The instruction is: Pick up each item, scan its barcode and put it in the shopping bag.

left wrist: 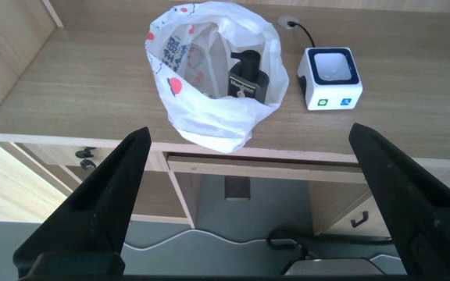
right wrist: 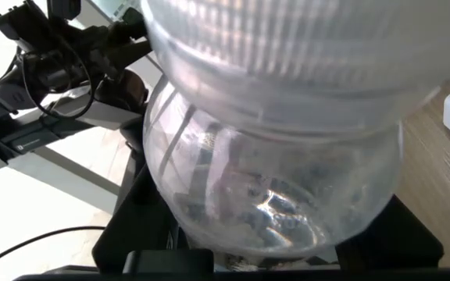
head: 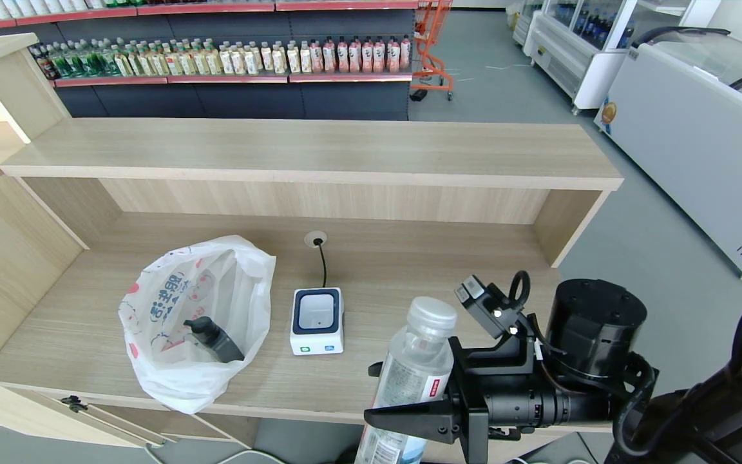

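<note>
With right gripper (head: 404, 396) closed around the water bottle (head: 419, 361), turn its label over the scanner (head: 317, 320) ahead-left of gripper; leave left gripper (left wrist: 250, 133) spread wide, empty.

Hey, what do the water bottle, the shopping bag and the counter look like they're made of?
Water bottle: clear glossy plastic, ribbed; you see through it. Shopping bag: thin white plastic film, crinkled, slightly translucent. Counter: matte light wood grain, probably laminate or veneer; can't tell which.
</note>
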Robot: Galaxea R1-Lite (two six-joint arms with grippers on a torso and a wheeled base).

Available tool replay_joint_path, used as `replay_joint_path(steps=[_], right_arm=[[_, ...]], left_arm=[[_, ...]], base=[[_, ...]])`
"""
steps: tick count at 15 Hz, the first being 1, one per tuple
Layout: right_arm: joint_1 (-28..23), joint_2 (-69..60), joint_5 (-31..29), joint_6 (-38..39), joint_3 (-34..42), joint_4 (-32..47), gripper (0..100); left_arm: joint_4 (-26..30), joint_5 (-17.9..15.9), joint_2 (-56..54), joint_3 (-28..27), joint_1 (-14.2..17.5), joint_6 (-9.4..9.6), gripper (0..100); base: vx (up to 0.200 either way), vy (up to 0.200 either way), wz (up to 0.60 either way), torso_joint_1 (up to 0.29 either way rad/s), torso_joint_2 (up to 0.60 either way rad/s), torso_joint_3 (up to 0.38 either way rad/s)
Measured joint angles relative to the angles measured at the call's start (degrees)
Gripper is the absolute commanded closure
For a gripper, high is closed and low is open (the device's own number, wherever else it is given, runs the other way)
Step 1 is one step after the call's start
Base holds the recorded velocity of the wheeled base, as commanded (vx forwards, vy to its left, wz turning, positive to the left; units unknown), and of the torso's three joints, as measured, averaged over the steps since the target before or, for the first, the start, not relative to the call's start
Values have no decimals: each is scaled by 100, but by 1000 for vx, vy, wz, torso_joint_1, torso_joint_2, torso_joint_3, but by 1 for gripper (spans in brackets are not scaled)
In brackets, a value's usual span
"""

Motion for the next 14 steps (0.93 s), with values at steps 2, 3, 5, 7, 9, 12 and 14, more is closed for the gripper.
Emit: replay_joint_path(steps=[2,3,5,7,9,12,14], right_arm=[[0,33,0,-2,-33,5,100],[0,59,0,-5,-72,5,100],[7,91,0,-9,-127,13,100],[41,113,0,-9,-171,24,100],[66,130,0,-9,-190,24,100],[83,149,0,-11,-195,24,100],[88,149,0,-17,-195,24,100]], left_arm=[[0,2,0,0,0,0,0],[0,0,0,0,0,2,0],[0,2,0,0,0,2,0],[0,0,0,0,0,2,0],[2,0,0,0,0,0,0],[0,0,0,0,2,2,0],[0,2,0,0,2,2,0]], base=[[0,0,0,0,0,0],[0,0,0,0,0,0],[0,0,0,0,0,0],[0,0,0,0,0,0],[0,0,0,0,0,0],[0,0,0,0,0,0],[0,0,0,0,0,0]])
